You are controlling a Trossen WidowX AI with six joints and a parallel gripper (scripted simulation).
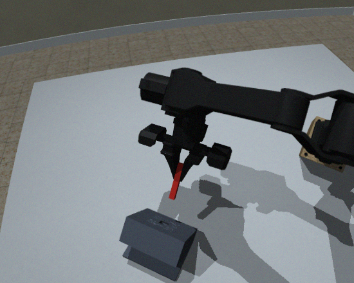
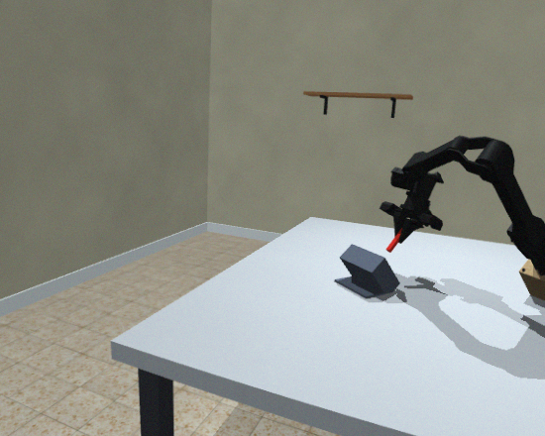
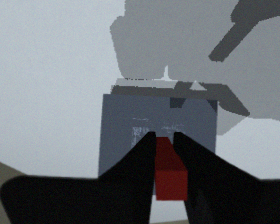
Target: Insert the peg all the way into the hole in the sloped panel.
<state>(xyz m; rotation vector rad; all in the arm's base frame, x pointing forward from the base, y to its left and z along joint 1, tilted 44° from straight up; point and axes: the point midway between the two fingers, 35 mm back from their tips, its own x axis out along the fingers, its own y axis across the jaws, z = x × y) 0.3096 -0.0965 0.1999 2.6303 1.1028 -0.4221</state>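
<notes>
My gripper (image 1: pixel 180 176) is shut on a red peg (image 1: pixel 176 181), which hangs tilted from the fingertips in the air. The peg's free end points down towards the dark grey sloped panel block (image 1: pixel 158 242) on the table. A small rectangular hole (image 1: pixel 163 222) shows in the block's sloped face; the peg's tip is above and behind it, clear of the block. In the exterior view the gripper (image 2: pixel 401 234) holds the peg (image 2: pixel 392 243) up and right of the block (image 2: pixel 369 271). In the wrist view the peg (image 3: pixel 168 167) sits between the fingers with the panel (image 3: pixel 158 132) right behind it.
The arm's wooden base mount (image 1: pixel 321 145) stands at the table's right edge. The arm's shadows fall on the table to the right of the block. A wooden shelf (image 2: pixel 358 96) hangs on the far wall.
</notes>
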